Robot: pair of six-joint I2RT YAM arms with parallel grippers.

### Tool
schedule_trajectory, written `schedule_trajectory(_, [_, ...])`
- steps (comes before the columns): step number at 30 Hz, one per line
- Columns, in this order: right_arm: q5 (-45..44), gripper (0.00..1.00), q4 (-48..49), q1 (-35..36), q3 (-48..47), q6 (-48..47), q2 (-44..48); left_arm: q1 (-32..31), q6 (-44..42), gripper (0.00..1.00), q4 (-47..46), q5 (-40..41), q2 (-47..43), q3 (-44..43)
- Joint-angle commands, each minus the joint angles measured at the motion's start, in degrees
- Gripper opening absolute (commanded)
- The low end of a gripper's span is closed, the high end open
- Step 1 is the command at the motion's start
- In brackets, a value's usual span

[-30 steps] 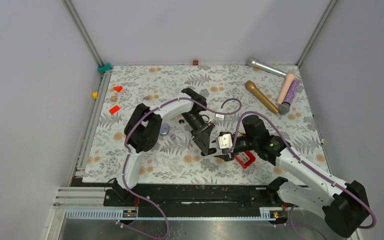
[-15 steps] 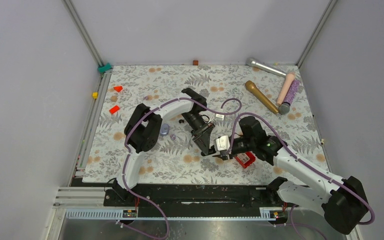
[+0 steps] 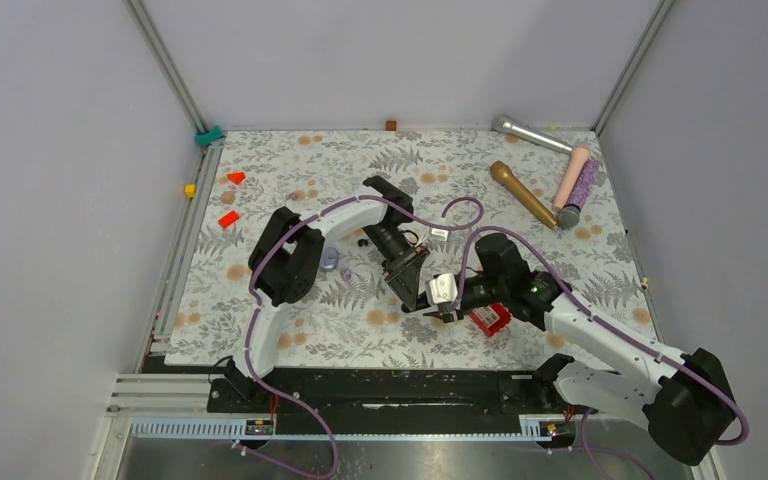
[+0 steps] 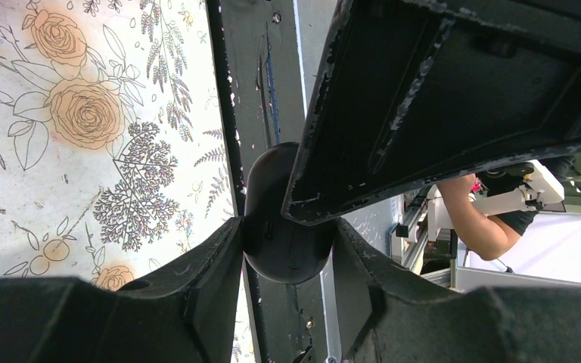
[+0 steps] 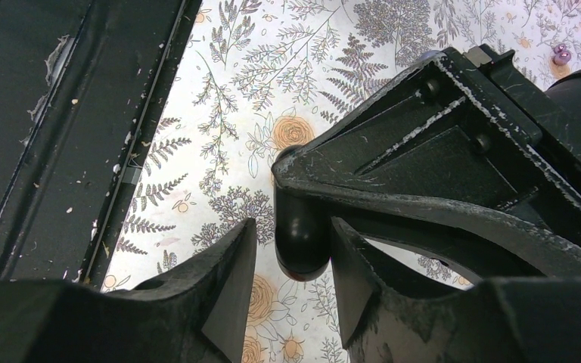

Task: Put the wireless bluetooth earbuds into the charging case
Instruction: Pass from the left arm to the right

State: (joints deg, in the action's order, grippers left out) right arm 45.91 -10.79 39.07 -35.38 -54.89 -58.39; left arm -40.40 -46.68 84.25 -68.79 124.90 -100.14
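**Top:** left gripper [image 3: 415,290] and right gripper [image 3: 436,304] meet tip to tip mid-table over the floral cloth [image 3: 290,330]. What sits between them is masked by the fingers.
- Purple oval case [image 3: 329,261] lies just beside the left arm's elbow, apart from both grippers.
- Red block [image 3: 491,318] is tucked under the right forearm.
- White tag [image 3: 439,232] on the left arm's cable; print too small to read.
- Far right corner: silver mic [image 3: 530,133], gold mic [image 3: 523,193], and pink mic [image 3: 574,170] side by side with a glitter-purple mic [image 3: 586,180]. Any branding is too small to make out.

**Left wrist:** left fingers are clamped on both flanks of the black charging case [image 4: 272,189], a firm hold.
- One right-gripper finger crosses in front and covers the case's upper right.
- Black base rail [image 4: 268,68] runs behind it.
- Can't read any marking on the shell.

**Right wrist:** right fingers straddle the rounded end of the case.
- One finger looks in contact; a sliver of cloth shows between the other finger and the shell. Can't tell if that's a grip.
- The left gripper's body fills the right half of the view.
- Two purple earbuds [image 5: 560,53], touching each other, lie on the cloth at the top right corner. They are outside the case and well apart from it and from both grippers.
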Motion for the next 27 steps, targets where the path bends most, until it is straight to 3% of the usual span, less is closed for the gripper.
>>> schedule_trajectory(1, [0.94, 0.47, 1.03, 1.16, 0.23, -0.8, -0.71, 0.25, -2.08, 0.0, 0.11, -3.27, -1.68, -0.6])
schedule_trajectory(6, [0.24, 0.41, 1.82, 1.52, 0.55, -0.82, -1.1, 0.29, -3.31, 0.0, 0.99, -3.49, -1.86, -0.89])
schedule_trajectory(10, [-0.65, 0.18, 2.12, 1.64, 0.54, -1.47, -1.65, 0.26, -5.45, 0.02, 2.94, -3.39, -1.96, -1.5])
schedule_trajectory(13, [-1.3, 0.14, 1.73, 1.68, 0.14, -1.62, -0.89, 0.3, -6.45, 0.11, 4.05, -3.26, -2.18, -1.76])
schedule_trajectory(15, [-1.62, 0.13, 0.97, 1.64, -0.55, -1.63, 0.03, 0.65, -7.02, 0.23, 4.58, -3.1, -2.44, -2.06])
schedule_trajectory(16, [-2.06, 0.12, 0.53, 1.69, -0.83, -1.5, 0.49, 0.97, -7.04, 0.33, 4.6, -3.13, -2.65, -2.29])
schedule_trajectory(18, [-3.2, 0.07, -0.22, 1.69, -1.64, -1.12, 1.43, 2.22, -6.74, 0.64, 4.69, -3.26, -3.25, -2.87])
schedule_trajectory(22, [-6.16, 0.0, -2.83, 1.7, -3.67, 0.5, 3.03, 7.24, -6.16, 0.97, 4.36, -2.84, -5.68, -4.37])
schedule_trajectory(25, [-8.1, 0.0, -4.49, 1.67, -4.91, 1.48, 4.0, 13.89, -2.04, 0.99, 0.86, -2.2, -8.71, -6.06])
schedule_trajectory(27, [-9.88, 0.0, -5.09, 1.65, -5.68, 2.42, 4.42, 18.51, 8.43, 0.99, -6.86, 0.33, -11.37, -6.03])
